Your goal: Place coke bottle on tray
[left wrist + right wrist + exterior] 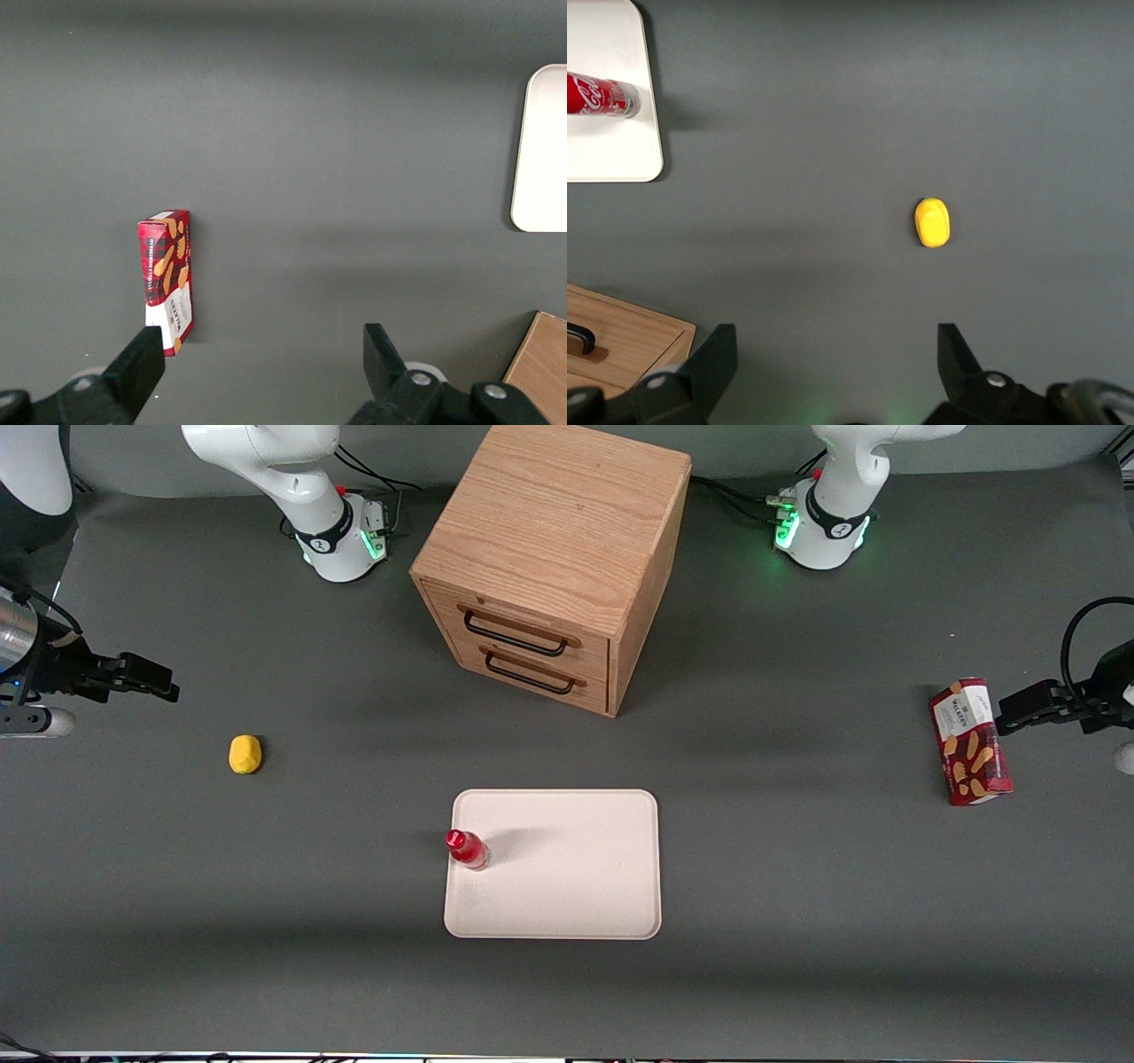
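The working arm's black two-finger gripper (833,367) is cut off in the right wrist view, with only its spread fingertips (713,359) visible. That view crops the slim red coke bottle (602,94) at its neck and shows one corner of the pale cream rectangular tray (611,150). The wooden drawer cabinet (620,345) appears only as a corner. The red snack box (968,741) carries white lettering, probably a brand name, too small to read.

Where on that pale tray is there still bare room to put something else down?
Most of the tray is bare; only the coke bottle stands at its edge toward the working arm's end. Between tray and drawer cabinet the table is bare too. The claw hangs open high over the table, off to the side of the yellow lump.
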You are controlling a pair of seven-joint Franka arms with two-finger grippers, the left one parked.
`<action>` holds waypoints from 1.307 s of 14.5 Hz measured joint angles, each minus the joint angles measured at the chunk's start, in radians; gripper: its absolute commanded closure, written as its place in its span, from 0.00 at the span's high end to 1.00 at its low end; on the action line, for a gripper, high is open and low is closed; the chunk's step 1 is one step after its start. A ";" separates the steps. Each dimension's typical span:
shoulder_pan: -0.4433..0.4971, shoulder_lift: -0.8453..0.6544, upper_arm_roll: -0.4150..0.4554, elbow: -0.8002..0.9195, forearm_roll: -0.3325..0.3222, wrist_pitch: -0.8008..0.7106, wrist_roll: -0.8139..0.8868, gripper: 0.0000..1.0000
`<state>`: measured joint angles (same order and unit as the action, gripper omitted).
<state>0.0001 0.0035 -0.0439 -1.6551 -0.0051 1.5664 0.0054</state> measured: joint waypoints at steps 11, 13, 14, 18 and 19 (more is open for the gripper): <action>-0.030 -0.031 0.036 -0.007 0.003 0.005 -0.019 1.00; -0.031 -0.032 0.035 -0.003 0.003 0.008 -0.019 1.00; -0.031 -0.033 0.035 -0.002 0.003 0.009 -0.019 1.00; -0.031 -0.033 0.036 -0.002 0.003 0.010 -0.019 1.00; -0.031 -0.033 0.038 -0.002 0.003 0.010 -0.019 1.00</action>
<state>-0.0305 -0.0292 -0.0062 -1.6574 -0.0023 1.5761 -0.0138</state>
